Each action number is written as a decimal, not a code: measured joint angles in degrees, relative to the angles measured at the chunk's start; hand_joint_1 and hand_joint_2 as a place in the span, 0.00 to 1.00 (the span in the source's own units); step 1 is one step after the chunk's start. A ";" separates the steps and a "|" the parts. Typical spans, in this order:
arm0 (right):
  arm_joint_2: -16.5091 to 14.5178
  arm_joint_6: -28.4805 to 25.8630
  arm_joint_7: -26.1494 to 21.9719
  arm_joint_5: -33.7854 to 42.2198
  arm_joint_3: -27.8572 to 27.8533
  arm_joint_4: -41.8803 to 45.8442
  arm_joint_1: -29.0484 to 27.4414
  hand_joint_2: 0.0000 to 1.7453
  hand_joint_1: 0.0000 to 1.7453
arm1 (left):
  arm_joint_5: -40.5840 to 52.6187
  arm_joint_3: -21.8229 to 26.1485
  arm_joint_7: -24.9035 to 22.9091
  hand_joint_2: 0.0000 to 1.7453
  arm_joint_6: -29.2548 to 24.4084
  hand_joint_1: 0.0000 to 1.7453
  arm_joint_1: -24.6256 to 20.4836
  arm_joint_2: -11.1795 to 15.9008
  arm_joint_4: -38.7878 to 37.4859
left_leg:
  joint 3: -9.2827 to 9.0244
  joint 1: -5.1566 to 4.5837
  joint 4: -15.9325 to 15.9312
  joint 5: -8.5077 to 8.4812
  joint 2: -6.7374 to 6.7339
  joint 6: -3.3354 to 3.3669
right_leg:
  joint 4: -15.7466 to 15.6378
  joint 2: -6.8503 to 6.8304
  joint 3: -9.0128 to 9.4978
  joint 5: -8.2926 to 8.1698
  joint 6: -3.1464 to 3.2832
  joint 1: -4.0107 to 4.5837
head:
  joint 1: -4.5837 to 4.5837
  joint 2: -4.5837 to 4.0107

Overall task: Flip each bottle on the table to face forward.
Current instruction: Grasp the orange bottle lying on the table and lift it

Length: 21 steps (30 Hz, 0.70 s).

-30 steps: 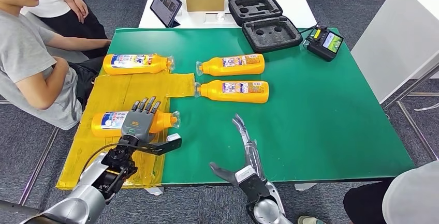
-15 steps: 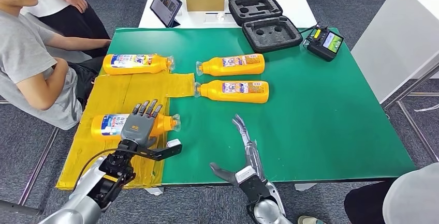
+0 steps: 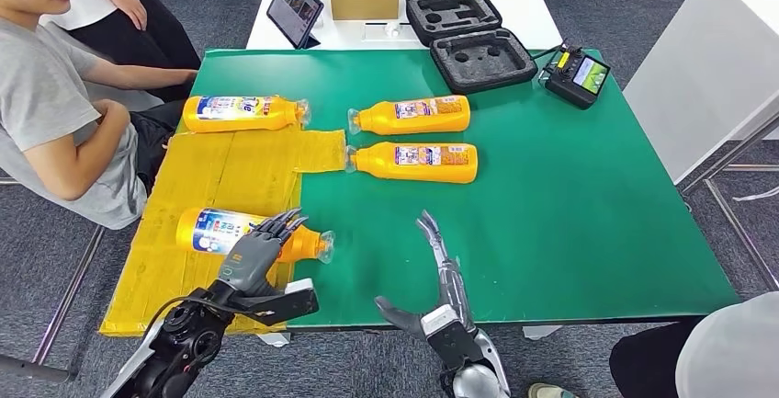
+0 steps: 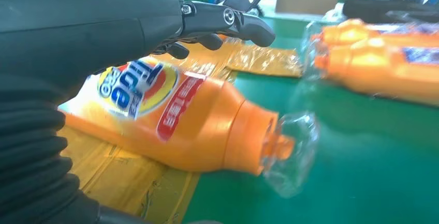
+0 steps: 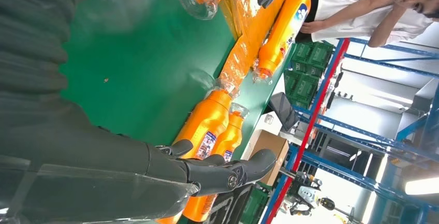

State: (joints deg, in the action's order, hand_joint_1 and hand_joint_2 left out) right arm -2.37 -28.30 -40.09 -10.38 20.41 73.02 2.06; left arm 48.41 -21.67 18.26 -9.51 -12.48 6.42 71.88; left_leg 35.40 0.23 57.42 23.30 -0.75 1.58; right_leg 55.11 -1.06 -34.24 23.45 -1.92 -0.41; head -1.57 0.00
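The robot's left hand (image 3: 255, 249), fingers open and not gripping, hovers just above a smooth, likely slippery orange plastic detergent bottle (image 3: 241, 233) lying on yellow film (image 3: 220, 166); its broad middle looks the best hold, and the right hand (image 3: 439, 274) hovers open.

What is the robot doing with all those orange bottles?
The robot's left hand hovers just above the nearest orange bottle, which lies on the yellow sheet. Its right hand hovers open over the green table. Three other bottles lie farther back, untouched.
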 joint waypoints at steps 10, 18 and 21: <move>0.01 0.00 0.00 0.00 -0.01 0.20 -0.03 1.00 0.00 | -0.19 -0.38 0.17 1.00 0.00 0.00 1.41 1.15 3.64 | 0.00 0.01 0.00 -0.01 0.00 -0.01 | 0.00 0.00 0.00 -0.02 -0.01 0.01 | -0.01 0.00; 0.00 0.02 0.01 -1.23 -0.02 0.20 -0.01 1.00 0.00 | -2.64 -0.85 1.03 1.00 -2.68 0.00 1.84 1.14 4.57 | 0.00 0.00 0.00 -0.01 -0.01 0.00 | 0.00 0.00 -0.01 -0.01 -0.01 0.00 | -0.01 0.00; -0.02 0.02 0.00 -2.09 -0.02 0.20 0.01 1.00 0.00 | -3.02 -0.90 2.08 1.00 -7.37 0.00 2.48 0.41 5.49 | 0.00 0.00 0.00 -0.01 0.00 0.00 | 0.00 0.00 0.00 -0.01 -0.01 0.00 | -0.01 0.00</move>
State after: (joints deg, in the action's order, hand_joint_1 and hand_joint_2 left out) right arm -2.38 -28.28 -40.09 -12.47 20.39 73.22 2.07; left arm 45.39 -22.57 20.34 -16.88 -10.00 6.83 77.36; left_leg 35.40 0.23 57.42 23.30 -0.75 1.58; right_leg 55.11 -1.06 -34.25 23.43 -1.93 -0.41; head -1.57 0.00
